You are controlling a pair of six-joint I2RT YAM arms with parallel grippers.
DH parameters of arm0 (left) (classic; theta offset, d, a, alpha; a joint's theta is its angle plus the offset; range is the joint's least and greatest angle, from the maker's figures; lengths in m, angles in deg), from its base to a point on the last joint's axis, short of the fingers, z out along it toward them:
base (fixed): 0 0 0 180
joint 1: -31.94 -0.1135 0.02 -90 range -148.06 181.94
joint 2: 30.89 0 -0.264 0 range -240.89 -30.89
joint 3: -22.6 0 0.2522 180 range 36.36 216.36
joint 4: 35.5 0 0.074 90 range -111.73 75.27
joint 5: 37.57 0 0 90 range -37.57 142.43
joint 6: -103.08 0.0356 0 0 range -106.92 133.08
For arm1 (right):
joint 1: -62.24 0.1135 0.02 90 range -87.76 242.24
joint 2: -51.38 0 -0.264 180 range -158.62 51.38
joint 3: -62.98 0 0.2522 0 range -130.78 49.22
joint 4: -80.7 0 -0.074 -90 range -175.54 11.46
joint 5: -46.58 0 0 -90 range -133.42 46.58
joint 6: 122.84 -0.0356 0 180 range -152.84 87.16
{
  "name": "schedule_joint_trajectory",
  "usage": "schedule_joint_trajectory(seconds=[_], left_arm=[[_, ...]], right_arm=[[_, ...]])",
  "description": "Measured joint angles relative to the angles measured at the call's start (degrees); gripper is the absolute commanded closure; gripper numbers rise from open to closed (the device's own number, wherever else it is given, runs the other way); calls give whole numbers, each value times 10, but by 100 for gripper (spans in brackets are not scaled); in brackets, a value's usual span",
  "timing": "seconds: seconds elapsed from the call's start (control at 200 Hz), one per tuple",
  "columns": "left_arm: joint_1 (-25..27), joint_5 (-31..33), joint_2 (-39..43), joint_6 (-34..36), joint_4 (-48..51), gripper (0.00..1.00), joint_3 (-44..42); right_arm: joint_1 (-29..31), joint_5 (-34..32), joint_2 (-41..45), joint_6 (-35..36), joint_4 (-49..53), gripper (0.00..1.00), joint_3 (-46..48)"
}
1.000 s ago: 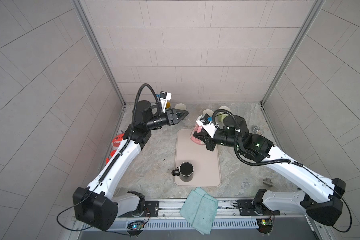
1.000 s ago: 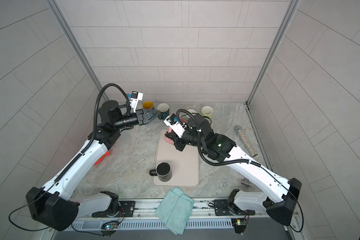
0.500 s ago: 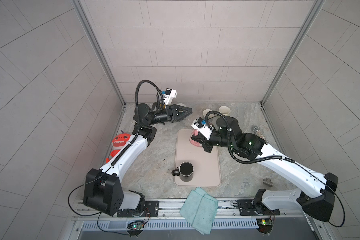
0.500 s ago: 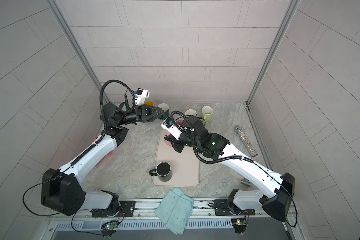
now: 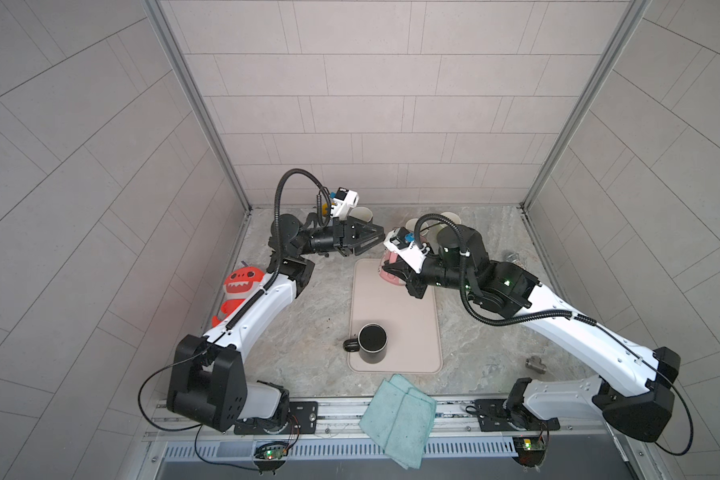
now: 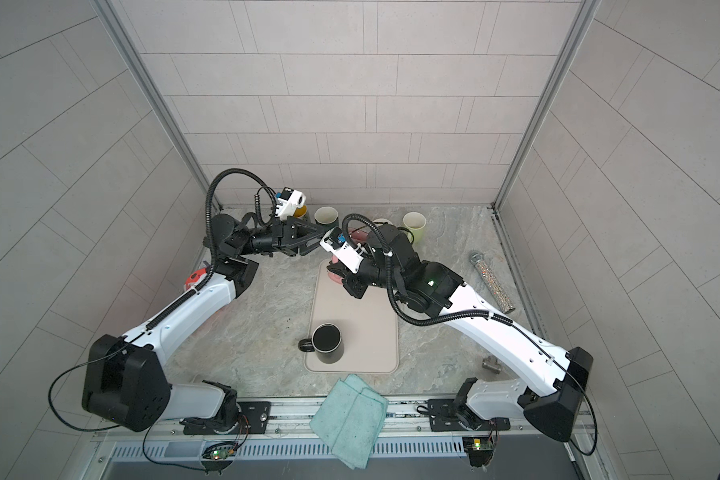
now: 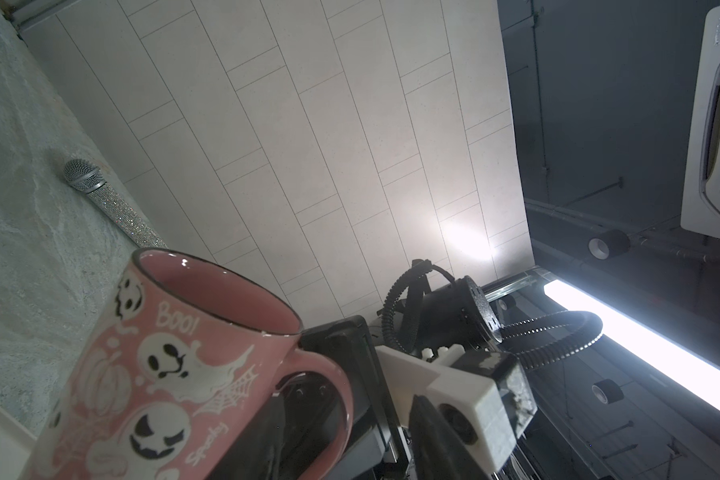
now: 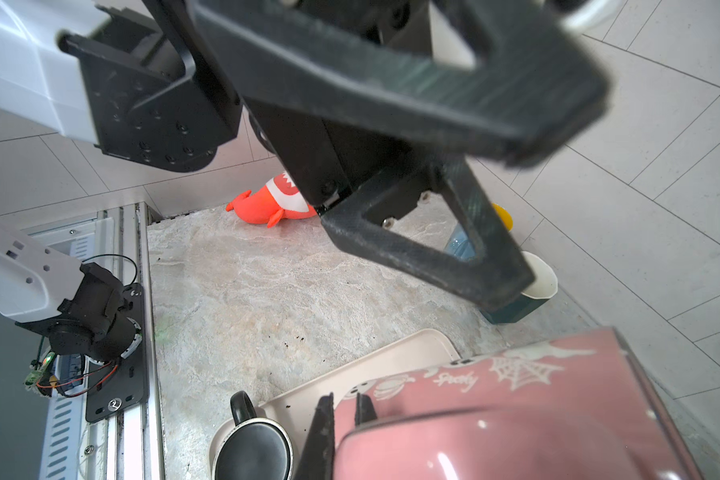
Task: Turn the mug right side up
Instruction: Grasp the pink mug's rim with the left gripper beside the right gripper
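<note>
Both stretched inward: right claw [image 8: 345, 409] clamps mug [image 7: 163, 365]; left claw [image 5: 377, 240] agape, level.

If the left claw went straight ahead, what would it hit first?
Probably the white camera block on the right wrist, close ahead of its tips; the pink ghost-print mug lies below. Height is unclear.

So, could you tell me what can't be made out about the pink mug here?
Mug: both top views, mostly hidden under the right wrist camera.
Its base: left wrist view, cut off by the frame edge; contact with the mat unclear.
Where the right jaws pinch it: right wrist view, hidden by the handle and frame edge.
</note>
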Motion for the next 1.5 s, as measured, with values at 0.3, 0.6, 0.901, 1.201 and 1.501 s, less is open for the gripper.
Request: schedule_joint_trajectory(seconds=[0.3,0.6,0.901,1.201,1.501], left_arm=[[10,-8,-1,-6,2,44,-1],[12,-20,3,-3,26,44,-17],[24,-25,4,4,38,44,-17],[30,-27,10,8,45,47,-17],[37,-26,15,13,54,56,-17]], right_arm=[[0,6,-34,2,10,100,-17],[0,8,-41,8,30,100,-34],[0,19,-54,7,33,100,-48],[0,29,-71,6,36,100,-52],[0,33,-72,4,45,100,-60]])
